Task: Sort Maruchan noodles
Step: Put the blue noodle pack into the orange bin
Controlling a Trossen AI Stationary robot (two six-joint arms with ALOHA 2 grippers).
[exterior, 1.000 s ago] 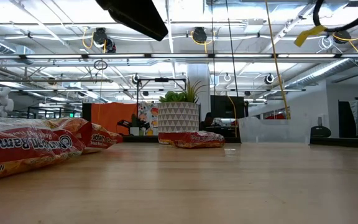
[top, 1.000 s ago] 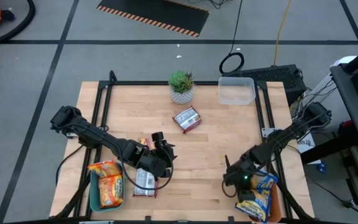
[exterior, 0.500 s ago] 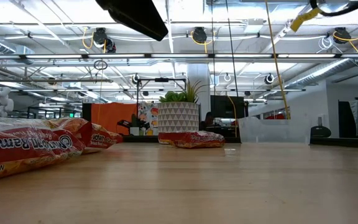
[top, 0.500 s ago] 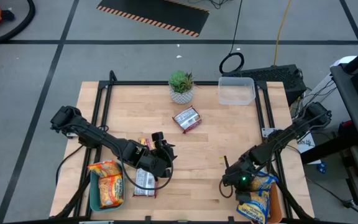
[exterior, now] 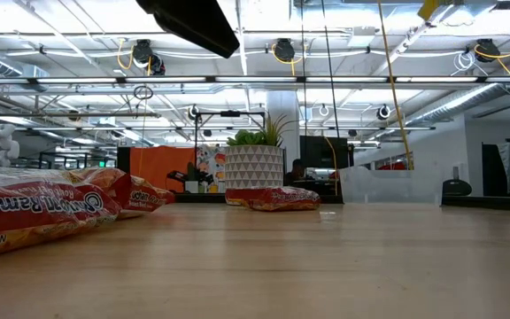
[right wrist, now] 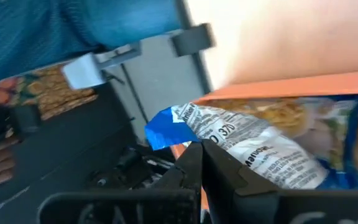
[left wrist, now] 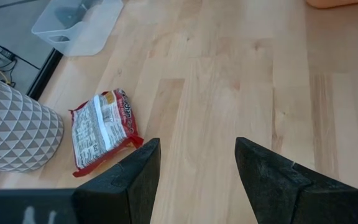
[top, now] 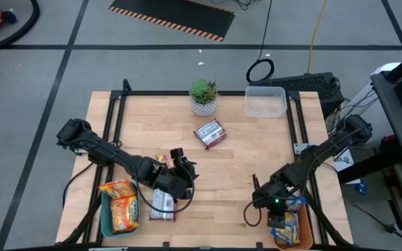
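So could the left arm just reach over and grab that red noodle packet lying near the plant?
Probably yes. The left gripper is open and points toward the red packet, with only bare table between them. The plant pot stands beside the packet, not in the way.

Table centre (top: 250, 164) clear, red packet (top: 209, 132) nr plant (top: 203, 97)

Your right gripper (top: 270, 215) hangs over the yellow-blue packet (top: 289, 224) in the orange tray (top: 311, 237) at the worktop's (top: 250, 160) near right corner.

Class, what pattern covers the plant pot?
The pot has a white and grey triangle pattern, shown best in the left wrist view.
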